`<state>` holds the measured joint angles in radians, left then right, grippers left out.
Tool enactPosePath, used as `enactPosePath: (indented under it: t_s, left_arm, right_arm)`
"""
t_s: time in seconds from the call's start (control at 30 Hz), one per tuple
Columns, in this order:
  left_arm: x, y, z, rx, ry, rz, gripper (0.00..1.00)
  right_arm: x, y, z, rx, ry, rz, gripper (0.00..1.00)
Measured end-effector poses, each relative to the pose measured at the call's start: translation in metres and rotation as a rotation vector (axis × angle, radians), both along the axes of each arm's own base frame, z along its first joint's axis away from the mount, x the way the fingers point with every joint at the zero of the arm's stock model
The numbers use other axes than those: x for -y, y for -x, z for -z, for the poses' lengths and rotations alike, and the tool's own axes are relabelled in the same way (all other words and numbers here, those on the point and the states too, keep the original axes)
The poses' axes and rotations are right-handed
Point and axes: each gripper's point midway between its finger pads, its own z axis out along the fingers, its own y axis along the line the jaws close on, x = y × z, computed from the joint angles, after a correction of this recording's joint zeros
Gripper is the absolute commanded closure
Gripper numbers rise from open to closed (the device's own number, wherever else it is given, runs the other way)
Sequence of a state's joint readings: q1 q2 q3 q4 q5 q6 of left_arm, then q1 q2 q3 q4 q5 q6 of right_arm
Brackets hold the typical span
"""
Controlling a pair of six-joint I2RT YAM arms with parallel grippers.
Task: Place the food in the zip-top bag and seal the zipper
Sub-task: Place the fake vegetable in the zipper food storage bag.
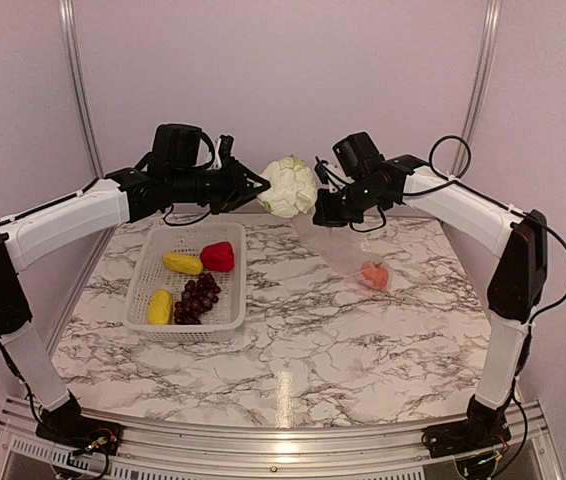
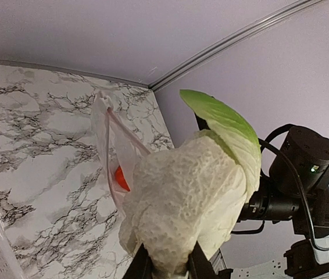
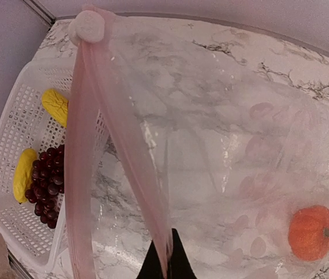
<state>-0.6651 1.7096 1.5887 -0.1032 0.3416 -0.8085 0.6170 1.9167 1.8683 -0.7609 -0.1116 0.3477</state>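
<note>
Holding the cauliflower (image 1: 289, 186) clamped in my left gripper (image 1: 259, 187), I find the zip-top bag (image 1: 348, 252) hanging at its 3 o'clock, rim pinched in my right gripper (image 1: 320, 209). Its zipper (image 3: 124, 154) runs 12 to 6 in the right wrist view.

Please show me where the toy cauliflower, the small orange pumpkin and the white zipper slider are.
toy cauliflower (image 1: 288, 186), top external view, middle of its white head.
orange pumpkin (image 3: 311, 232), right wrist view, centre of its body.
zipper slider (image 3: 89, 26), right wrist view, its round white face.
</note>
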Motion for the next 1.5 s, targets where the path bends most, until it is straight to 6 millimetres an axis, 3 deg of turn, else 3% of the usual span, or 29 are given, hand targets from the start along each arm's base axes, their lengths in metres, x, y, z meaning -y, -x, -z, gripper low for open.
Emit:
enactPosePath:
  t_s: [0.17,0.4,0.67,0.97,1.1,1.23,1.5]
  left_arm:
    - [0.006,-0.014,0.021,-0.057,0.018,-0.015,1.00]
    - [0.010,-0.018,0.043,-0.107,0.008,-0.021,1.00]
    - [0.012,-0.009,0.077,-0.166,-0.045,-0.015,1.00]
    - [0.018,-0.012,0.090,-0.188,-0.063,-0.012,1.00]
    - [0.022,-0.016,0.102,-0.224,-0.106,-0.026,1.00]
    - [0.027,-0.025,0.100,-0.237,-0.139,-0.054,1.00]
    - [0.045,-0.039,0.085,-0.209,-0.184,-0.058,1.00]
  right_arm:
    - [0.003,-0.001,0.003,-0.014,-0.006,0.020,1.00]
    - [0.009,0.000,0.005,-0.016,0.009,0.042,1.00]
    - [0.012,0.002,-0.023,0.042,-0.027,0.060,1.00]
    - [0.010,0.001,-0.028,0.049,-0.043,0.059,1.00]
    - [0.008,-0.003,-0.042,0.078,-0.060,0.059,1.00]
    - [0.004,-0.004,-0.050,0.094,-0.075,0.054,1.00]
    - [0.001,-0.007,-0.036,0.084,-0.041,0.070,1.00]
